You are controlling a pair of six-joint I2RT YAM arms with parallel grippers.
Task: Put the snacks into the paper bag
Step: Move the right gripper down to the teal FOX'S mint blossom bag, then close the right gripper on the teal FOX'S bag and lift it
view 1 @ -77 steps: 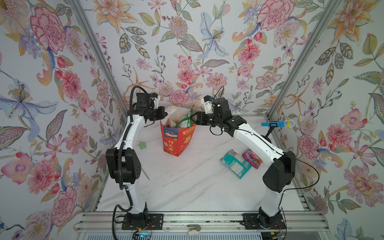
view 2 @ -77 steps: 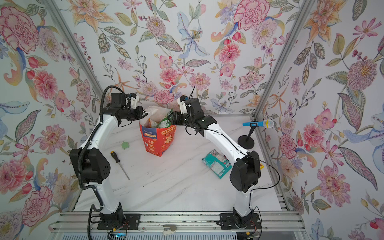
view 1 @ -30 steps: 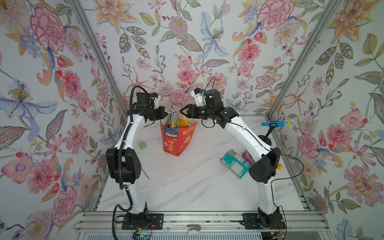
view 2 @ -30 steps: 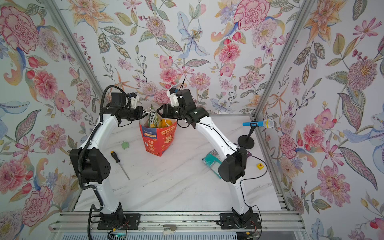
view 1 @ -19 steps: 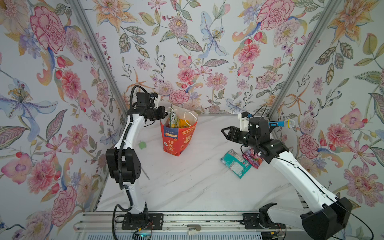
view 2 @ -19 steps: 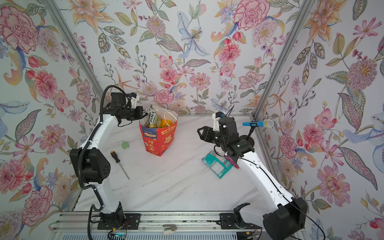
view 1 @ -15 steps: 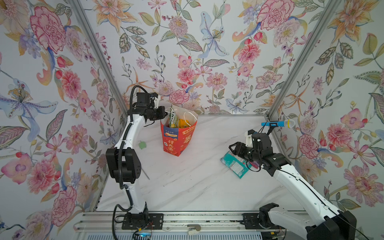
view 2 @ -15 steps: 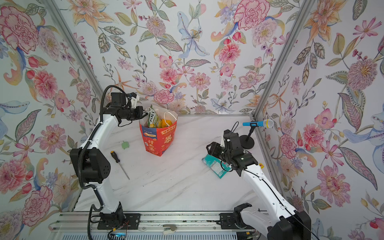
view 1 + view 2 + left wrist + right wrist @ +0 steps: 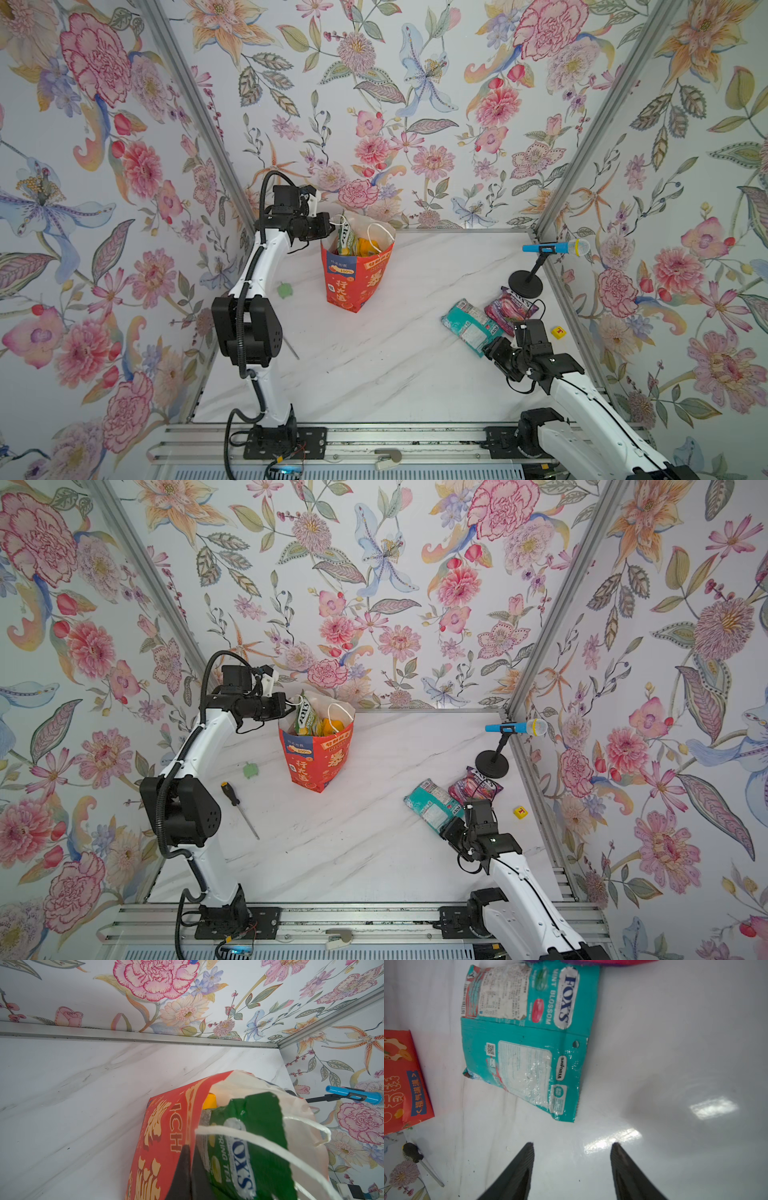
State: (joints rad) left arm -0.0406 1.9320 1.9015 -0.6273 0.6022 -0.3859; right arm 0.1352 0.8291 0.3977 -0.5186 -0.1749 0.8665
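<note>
right tool agape, empty | teal packet just ahead | left tool pinching paper bag rim

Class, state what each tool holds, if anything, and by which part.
Left tool grips the paper bag by its red wall near the rim. Right tool is open and holds nothing.

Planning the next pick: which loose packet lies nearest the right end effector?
The teal packet, directly before the right end effector; the purple packet lies farther off.
</note>
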